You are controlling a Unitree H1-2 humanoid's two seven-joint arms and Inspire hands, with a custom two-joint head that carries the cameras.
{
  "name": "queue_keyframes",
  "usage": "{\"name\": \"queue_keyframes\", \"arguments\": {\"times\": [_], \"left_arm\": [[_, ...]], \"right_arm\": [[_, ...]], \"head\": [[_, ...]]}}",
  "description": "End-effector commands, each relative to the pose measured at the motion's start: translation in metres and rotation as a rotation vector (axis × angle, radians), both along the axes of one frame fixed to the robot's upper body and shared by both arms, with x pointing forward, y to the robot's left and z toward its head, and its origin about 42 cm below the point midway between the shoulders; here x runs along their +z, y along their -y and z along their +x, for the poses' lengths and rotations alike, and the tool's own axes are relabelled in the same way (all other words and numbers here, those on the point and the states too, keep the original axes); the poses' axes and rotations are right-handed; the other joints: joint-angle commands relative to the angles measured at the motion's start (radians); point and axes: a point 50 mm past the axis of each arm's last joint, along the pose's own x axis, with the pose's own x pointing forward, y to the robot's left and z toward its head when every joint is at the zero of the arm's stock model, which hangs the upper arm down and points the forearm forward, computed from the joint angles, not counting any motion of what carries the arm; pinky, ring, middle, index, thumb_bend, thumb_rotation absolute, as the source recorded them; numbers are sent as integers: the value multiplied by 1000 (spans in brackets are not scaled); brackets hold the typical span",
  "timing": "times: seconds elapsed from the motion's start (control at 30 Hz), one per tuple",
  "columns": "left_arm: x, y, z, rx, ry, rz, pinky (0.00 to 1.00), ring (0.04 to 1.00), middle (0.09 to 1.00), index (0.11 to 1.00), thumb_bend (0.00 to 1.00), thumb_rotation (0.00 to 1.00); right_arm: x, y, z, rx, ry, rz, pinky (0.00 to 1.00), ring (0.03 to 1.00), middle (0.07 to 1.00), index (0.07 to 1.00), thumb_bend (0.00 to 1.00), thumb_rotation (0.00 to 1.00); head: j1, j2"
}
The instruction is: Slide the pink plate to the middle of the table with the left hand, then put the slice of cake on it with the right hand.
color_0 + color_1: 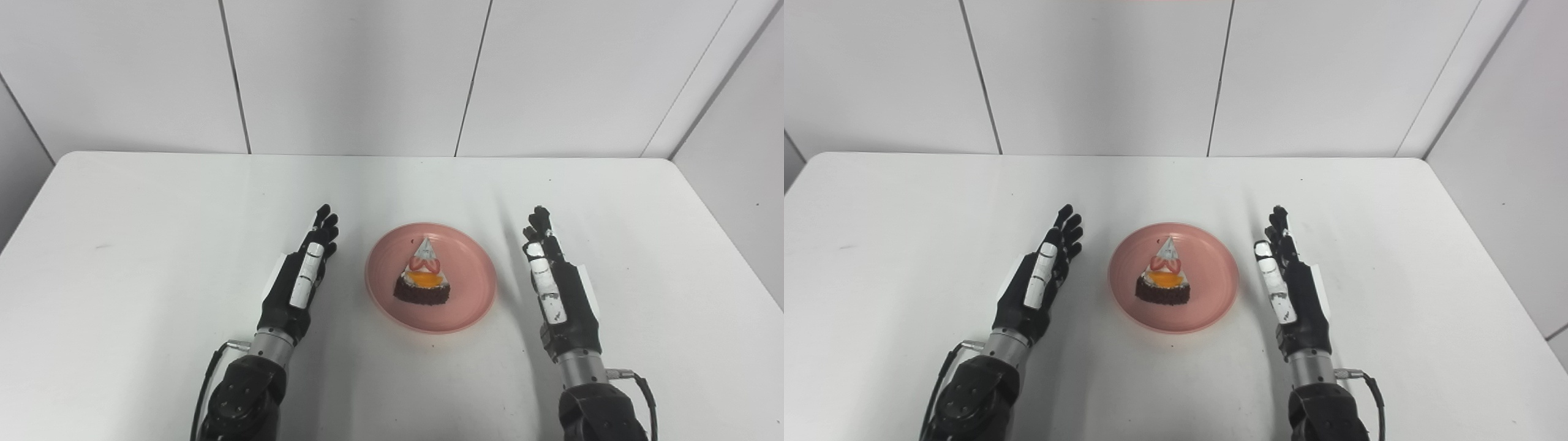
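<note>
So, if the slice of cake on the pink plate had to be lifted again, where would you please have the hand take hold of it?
Probably the dark chocolate base of the triangular cake slice, across its wide near end, coming from above on the right hand side. The top carries soft strawberry and orange pieces, and the round pink plate has a raised rim that hinders a low approach.

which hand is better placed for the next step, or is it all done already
Neither: the cake slice already sits on the pink plate mid-table. Left hand and right hand flank it, open and empty, about equally near.
</note>
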Motion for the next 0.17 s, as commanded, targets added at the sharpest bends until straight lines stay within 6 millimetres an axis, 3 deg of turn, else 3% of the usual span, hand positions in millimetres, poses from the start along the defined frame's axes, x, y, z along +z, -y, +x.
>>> {"name": "queue_keyframes", "arguments": {"times": [0.0,0.13], "left_arm": [[4,8,-5,-11,6,-27,1000,1000,1000,1000,678,1000],[6,6,-3,-14,2,-27,1000,1000,1000,1000,679,1000]], "right_arm": [[12,0,-4,13,68,32,1000,1000,1000,1000,645,871],[7,0,0,11,58,89,1000,1000,1000,1000,644,851]], "head": [[1,-1],[-7,3]]}}
